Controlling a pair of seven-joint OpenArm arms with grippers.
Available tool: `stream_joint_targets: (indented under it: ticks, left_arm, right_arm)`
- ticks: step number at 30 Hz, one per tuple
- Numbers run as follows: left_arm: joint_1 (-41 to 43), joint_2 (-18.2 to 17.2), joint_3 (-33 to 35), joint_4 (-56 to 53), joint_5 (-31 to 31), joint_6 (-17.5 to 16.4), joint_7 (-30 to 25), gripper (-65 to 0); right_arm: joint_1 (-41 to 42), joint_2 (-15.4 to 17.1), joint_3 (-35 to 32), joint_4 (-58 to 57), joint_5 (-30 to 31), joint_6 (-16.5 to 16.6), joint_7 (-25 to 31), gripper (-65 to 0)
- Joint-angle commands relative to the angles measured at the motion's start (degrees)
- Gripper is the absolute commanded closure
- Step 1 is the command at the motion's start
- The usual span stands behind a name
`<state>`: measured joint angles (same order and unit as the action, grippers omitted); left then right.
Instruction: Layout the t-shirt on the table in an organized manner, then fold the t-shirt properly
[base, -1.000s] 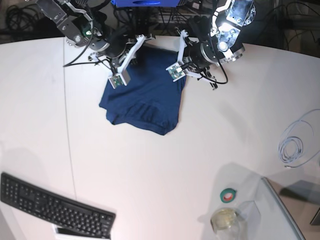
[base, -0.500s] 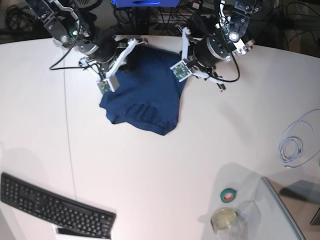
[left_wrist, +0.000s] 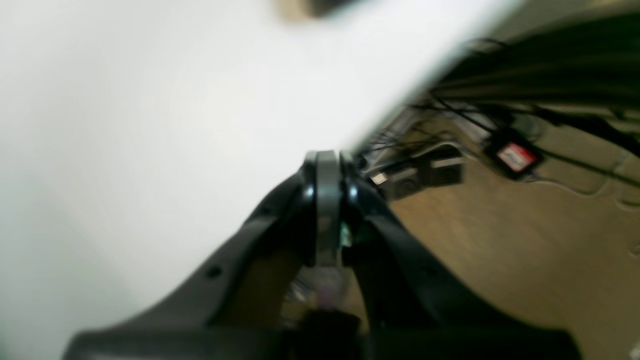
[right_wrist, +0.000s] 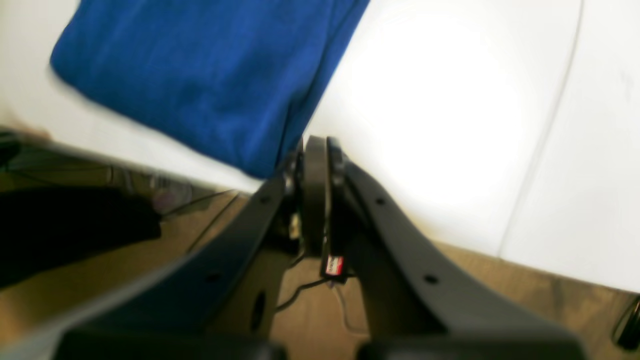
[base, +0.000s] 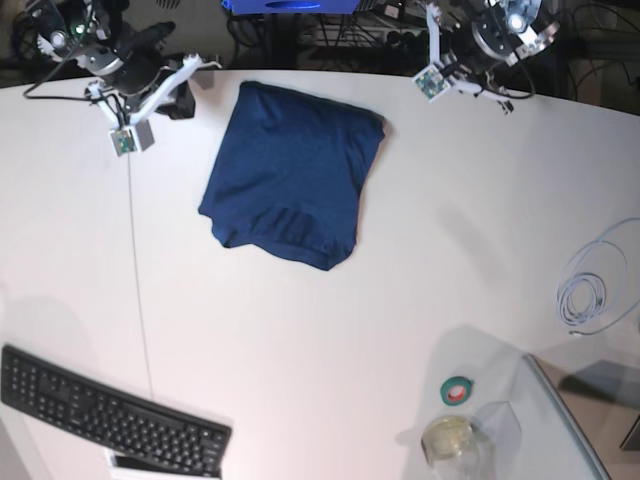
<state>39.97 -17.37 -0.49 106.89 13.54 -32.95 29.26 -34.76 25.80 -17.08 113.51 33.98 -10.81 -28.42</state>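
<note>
Both claws are pressed together with nothing between them. In the base view the left claw (base: 437, 62) sits at the far edge of the surface (base: 330, 330), on that view's right, and the right claw (base: 152, 93) sits at the far left corner; each is well apart from the cloth. In the right wrist view the right claw's tips (right_wrist: 315, 150) meet flat, with a blue corner of fabric just beside them but not pinched.

Between the two arms lies the t-shirt (base: 292, 185), a compact dark navy block on the surface near its far edge. It looks doubled over on itself, with a hem band across the near end and no sleeves showing.

Judged from this, the fold seems largely done, though the near edge is slightly uneven.

As for handling, the fabric is soft, light and limp. It would probably sag and drag if lifted by one point, and layers could slip apart. Any further hold is best taken at two corners of one edge, pinching all layers together.
</note>
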Motion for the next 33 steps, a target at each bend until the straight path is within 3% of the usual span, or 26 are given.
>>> stream_joint_targets:
  ticks: [1,5,12,16,19,23,26,28,30,33]
  left_arm:
    - [2.72,0.00,-0.61,0.41,-0.57,-0.15,-2.93,0.0]
    - [8.78,0.09,-0.08,-5.05,-0.66,-0.15,-13.56,0.0]
    - [9.92,0.35,2.47,-21.92,-0.66,-0.06,-25.26,0.0]
    - [9.49,1.06,3.79,-33.53,-0.66,-0.06,-35.72,0.0]
    - [5.09,2.02,5.37,-44.43,-0.66,-0.06,-40.55,0.0]
    - [-5.64,4.84,5.46,-65.09,-0.66,-0.06,-46.09,0.0]
    - [-15.22,6.51,5.02,-83.64,-0.66,-0.06,-53.39,0.0]
    - [-21.28,7.56,4.93,-95.51,-0.66,-0.06,-56.90,0.0]
    - [-26.65,8.79,5.28,-104.47,-0.57,0.55,-57.87,0.0]
    - [-30.69,10.29,5.46,-106.89,-0.13,7.76,-55.94,0.0]
  right_arm:
    - [-1.85,0.79,0.33,0.73,0.18,0.39,0.51,-0.8]
    - [-7.04,1.06,0.07,-1.56,-0.09,0.30,0.51,-0.6]
    - [-11.61,0.62,-0.02,-5.69,-0.09,0.30,0.51,-0.6]
    - [-12.40,-2.73,-0.37,-12.55,-0.17,0.30,0.51,-0.6]
    - [-9.32,-5.01,-5.82,-21.51,-1.05,0.39,0.78,-0.6]
    - [-0.18,-9.58,-15.67,-41.91,-8.53,0.30,2.89,-0.6]
    - [5.88,-15.65,-18.48,-62.57,-14.15,0.30,9.48,-0.6]
    - [10.54,-19.08,-18.48,-78.31,-16.79,0.30,16.69,-0.6]
    - [15.82,-21.36,-18.30,-94.48,-18.11,0.30,28.82,-1.4]
    - [20.39,-22.42,-18.30,-109.78,-17.05,0.39,53.17,-1.5]
